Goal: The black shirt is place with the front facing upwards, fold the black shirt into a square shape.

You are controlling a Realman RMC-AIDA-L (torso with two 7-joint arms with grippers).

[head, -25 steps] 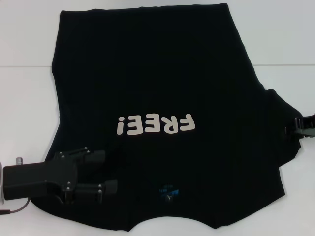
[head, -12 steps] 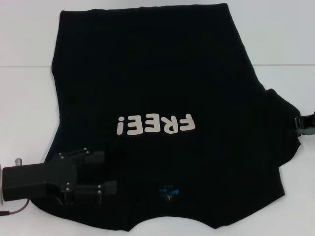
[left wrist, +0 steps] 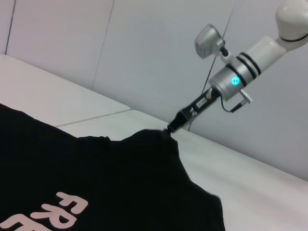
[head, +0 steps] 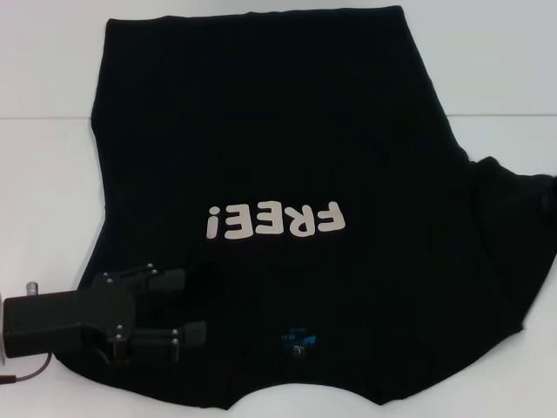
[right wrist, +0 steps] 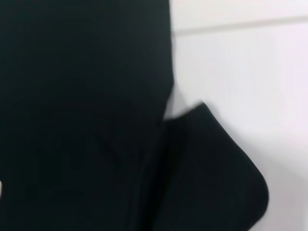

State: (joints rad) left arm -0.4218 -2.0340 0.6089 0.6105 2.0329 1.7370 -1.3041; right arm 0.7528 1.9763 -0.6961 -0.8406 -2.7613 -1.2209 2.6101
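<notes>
A: Where was the black shirt?

B: Spread front-up on the white counter, collar toward the robot, "FREE!" lettering reading upside down in the head view, blue neck label near the close edge. Hem was at the far side. Not folded square at all; I'd judge the task barely started.

A: Left gripper?

B: Over the shirt's near left shoulder area, fingers parted, nothing between them. Can't say how high it was, or if it touched the cloth. Probably staged there to take that shoulder or sleeve for a side fold.

A: Right gripper?

B: Out of the head view. Left wrist view showed it at the right sleeve, tip pinched on a peak of black cloth, sleeve tented up toward it. So it was clamped on the shirt. That explains the sleeve fanned outward to the right edge.

A: Risk?

B: Thin limp fabric. One-sided pull could drag the body and skew the layout.
</notes>
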